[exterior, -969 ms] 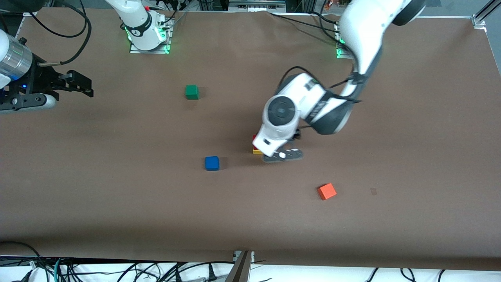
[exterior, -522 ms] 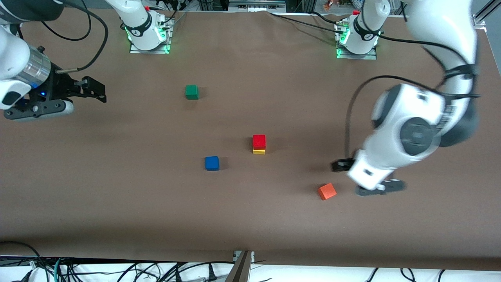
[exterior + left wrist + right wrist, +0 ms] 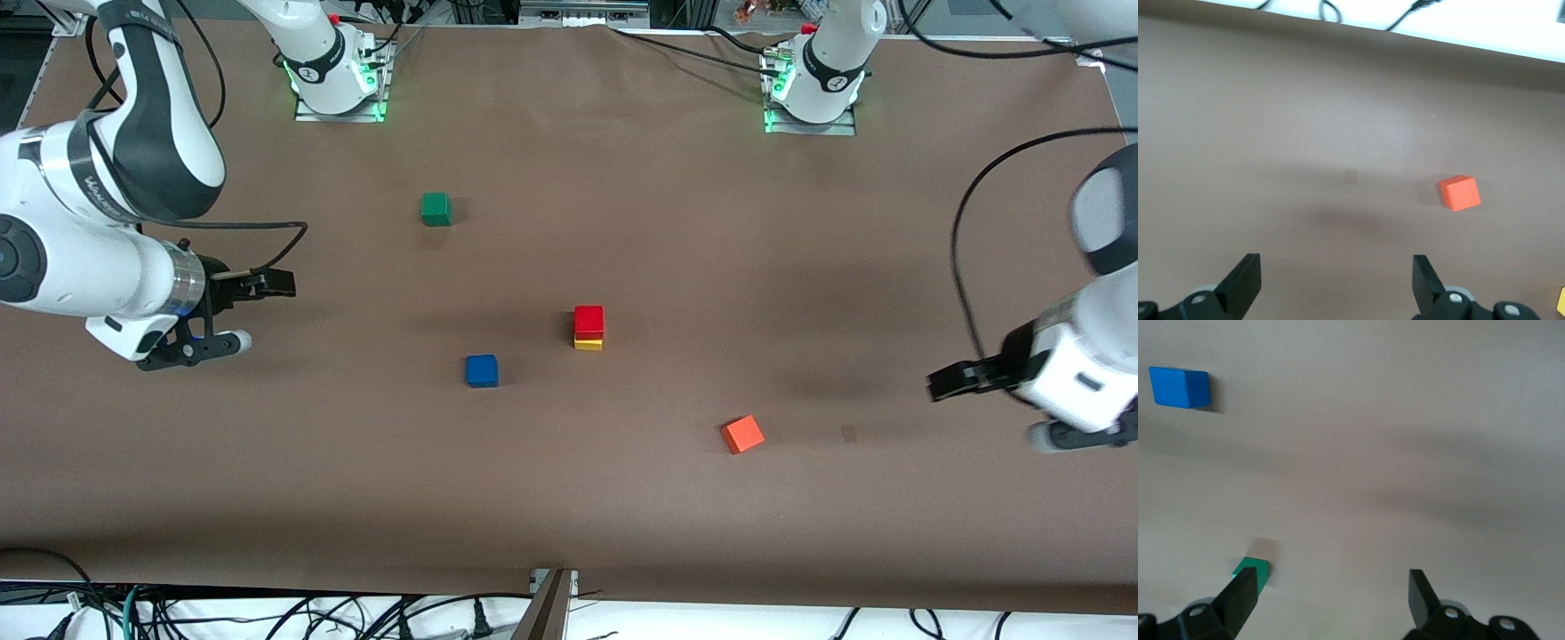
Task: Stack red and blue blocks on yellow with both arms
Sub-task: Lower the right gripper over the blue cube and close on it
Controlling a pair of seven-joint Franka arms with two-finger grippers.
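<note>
The red cube (image 3: 589, 319) sits on the yellow cube (image 3: 588, 343) in the middle of the table. The blue cube (image 3: 481, 370) lies alone beside the stack, toward the right arm's end and slightly nearer the front camera; it also shows in the right wrist view (image 3: 1179, 387). My left gripper (image 3: 948, 383) is open and empty over the left arm's end of the table, well away from the stack; its open fingers show in the left wrist view (image 3: 1336, 275). My right gripper (image 3: 269, 286) is open and empty over the right arm's end, apart from the blue cube; its open fingers show in the right wrist view (image 3: 1331, 588).
A green cube (image 3: 436, 208) lies nearer the arm bases and shows in the right wrist view (image 3: 1251, 571). An orange cube (image 3: 742, 435) lies nearer the front camera, between the stack and the left gripper; it also shows in the left wrist view (image 3: 1459, 193).
The left gripper let go of the red cube on the yellow one and swung away to the left arm's end. The right arm moved in over the table toward the middle.
</note>
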